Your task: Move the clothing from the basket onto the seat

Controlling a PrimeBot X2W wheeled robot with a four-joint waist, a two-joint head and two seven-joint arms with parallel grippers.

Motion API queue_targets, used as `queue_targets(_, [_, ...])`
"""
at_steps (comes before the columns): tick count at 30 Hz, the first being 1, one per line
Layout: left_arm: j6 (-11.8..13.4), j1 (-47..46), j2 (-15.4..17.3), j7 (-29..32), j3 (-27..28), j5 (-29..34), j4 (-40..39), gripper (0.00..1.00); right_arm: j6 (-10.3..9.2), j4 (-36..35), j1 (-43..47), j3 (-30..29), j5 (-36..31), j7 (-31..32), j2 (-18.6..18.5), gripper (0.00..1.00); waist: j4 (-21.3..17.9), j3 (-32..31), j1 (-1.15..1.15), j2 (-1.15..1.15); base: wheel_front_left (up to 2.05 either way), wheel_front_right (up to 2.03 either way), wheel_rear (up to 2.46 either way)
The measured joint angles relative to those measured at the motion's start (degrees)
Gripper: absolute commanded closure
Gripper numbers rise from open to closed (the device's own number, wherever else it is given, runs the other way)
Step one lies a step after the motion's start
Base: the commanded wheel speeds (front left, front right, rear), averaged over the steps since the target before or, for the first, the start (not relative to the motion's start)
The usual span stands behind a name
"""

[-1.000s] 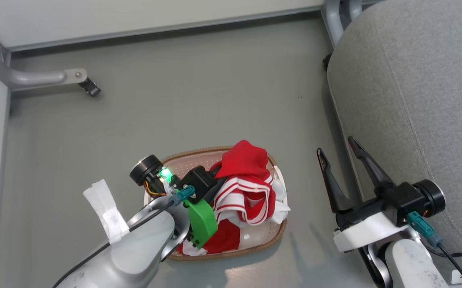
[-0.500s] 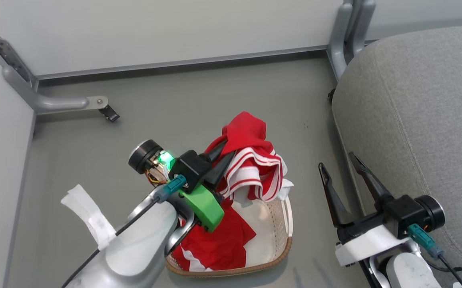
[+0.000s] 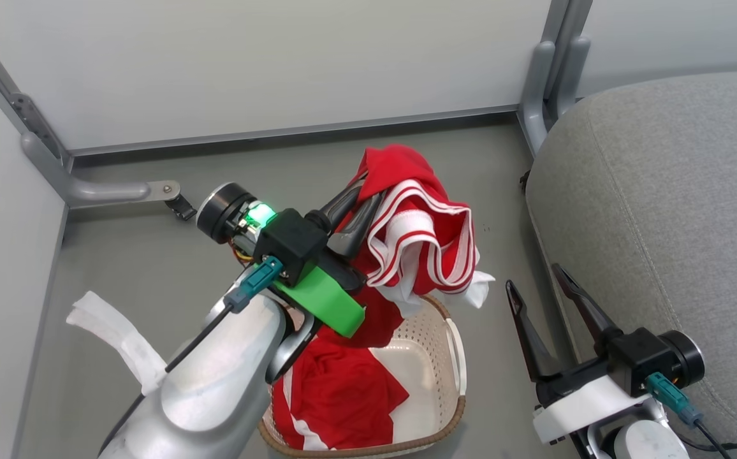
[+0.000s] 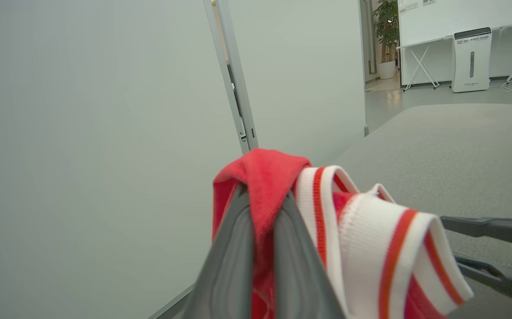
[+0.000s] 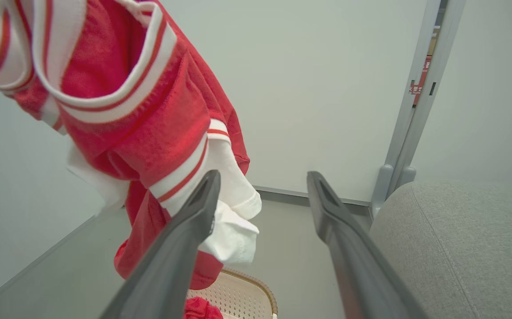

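Pinching the clothing (image 3: 426,236) tight in left gripper (image 3: 361,197), high above the basket (image 3: 452,357), toward its 12 o'clock side. Hangs bunched, with white-striped trim draping at 3 o'clock of the clamped fingers; lower folds possibly reach into the basket, hard to tell behind the arm. Shows a second red piece (image 3: 336,395) lying inside the basket. Holds right gripper (image 3: 533,277) spread wide and empty at 3 o'clock of the basket, just beside the seat (image 3: 662,191).

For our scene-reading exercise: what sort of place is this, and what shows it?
Probably a test bay in an office or lab, not a home: pale partition panels on grey metal posts flank the seat, and beyond it stand a white floor unit and a folding table.
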Motion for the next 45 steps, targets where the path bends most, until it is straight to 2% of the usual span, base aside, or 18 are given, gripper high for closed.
queue_targets(11, [0.00,-1.85,-0.67,0.00,-0.11,0.54,-1.41,1.00,0.00,-0.18,0.27,3.02,0.09,0.00,0.00,0.00,-0.20,-1.06,0.00,0.00,0.00,0.00,0.00])
queue_targets(17, [0.00,-1.96,-1.45,0.00,-1.32,0.60,-2.34,1.00,0.00,0.73,-2.52,5.22,-1.42,0.00,0.00,0.00,0.21,-0.40,0.00,0.00,0.00,0.00,0.00])
queue_targets(30, [0.00,-2.19,-2.46,0.00,-4.79,0.31,-3.20,1.00,0.00,7.91,-10.45,8.54,-2.31,0.00,0.00,0.00,2.32,0.93,0.00,0.00,0.00,0.00,0.00])
queue_targets(31, [0.00,-2.19,-2.52,0.00,-5.01,0.20,-3.21,1.00,0.00,8.12,-10.66,8.78,-2.02,0.00,0.00,0.56,2.43,0.92,0.00,0.00,0.00,0.00,0.00])
queue_targets(32, [0.00,-2.19,-2.54,0.00,-5.20,0.04,-3.18,1.00,0.00,8.23,-10.87,8.90,-1.78,0.00,0.00,0.75,2.56,0.93,0.00,0.00,0.00,0.00,0.00])
queue_targets(33, [0.00,-2.19,-2.54,0.00,-5.32,0.00,-3.10,1.00,0.00,8.32,-11.07,9.09,-1.53,0.00,0.00,1.00,2.66,0.94,0.00,0.00,0.00,0.00,0.00])
queue_targets(45, [0.00,-1.91,-1.68,-0.01,-5.53,-0.32,-1.30,1.00,0.00,7.72,-10.92,9.20,-0.58,0.00,0.00,1.00,2.32,1.17,0.00,0.00,0.00,0.00,0.00])
